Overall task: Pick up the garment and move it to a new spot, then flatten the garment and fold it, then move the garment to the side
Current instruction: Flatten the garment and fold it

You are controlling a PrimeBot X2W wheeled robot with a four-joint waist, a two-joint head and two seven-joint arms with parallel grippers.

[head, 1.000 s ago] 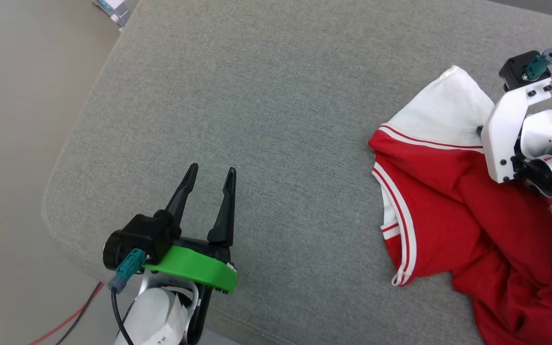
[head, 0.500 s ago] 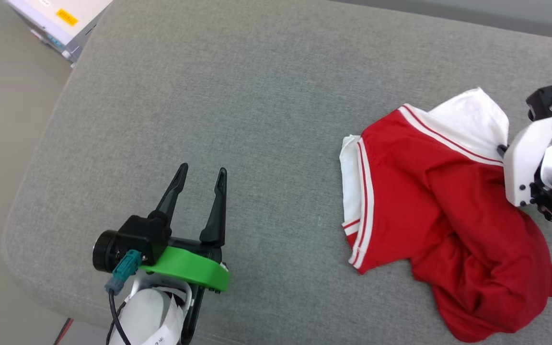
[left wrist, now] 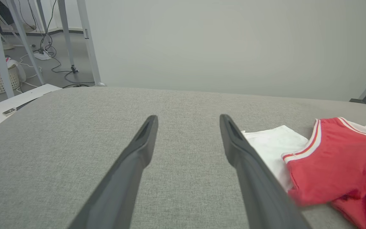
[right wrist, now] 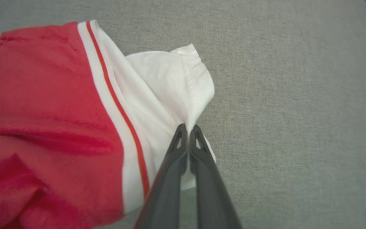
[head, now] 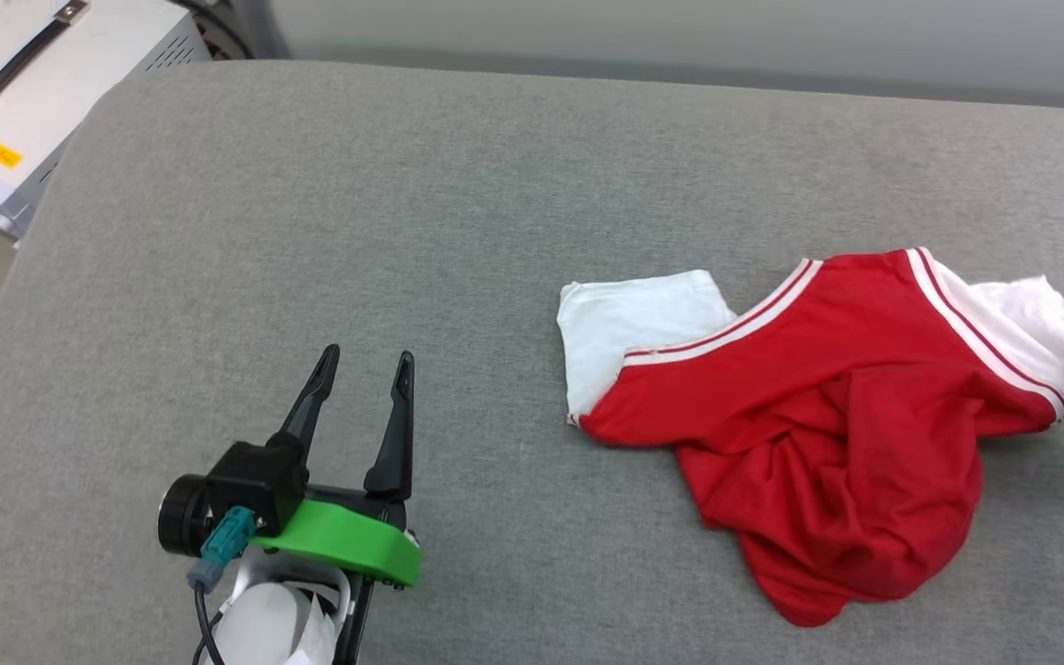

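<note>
A red jersey-style garment (head: 828, 434) lies crumpled on the right half of a broad grey fabric cushion (head: 403, 185), seen from above by the head camera. Its body is bright red and bunched into soft folds, with the lower part heaped towards the near edge. Both short sleeves are white, and each joins the red cloth along a band of white trim with a thin red line through it. One sleeve lies flat on the cushion at the garment's left end, the side nearer the middle of the cushion. The other sleeve is at the far right, drawn up into a peak. The right gripper (right wrist: 189, 127) has its two dark fingers pressed tightly together on a fold of this white sleeve (the wrist camera shows the cloth pinched right at the fingertips). The left gripper (head: 369, 353) sits at the lower left, well apart from the garment, above bare cushion. Its fingers are spread wide, pointing away from the robot, with nothing between them. A pale equipment case (head: 52, 55) with a black handle stands beyond the cushion's far left corner.
</note>
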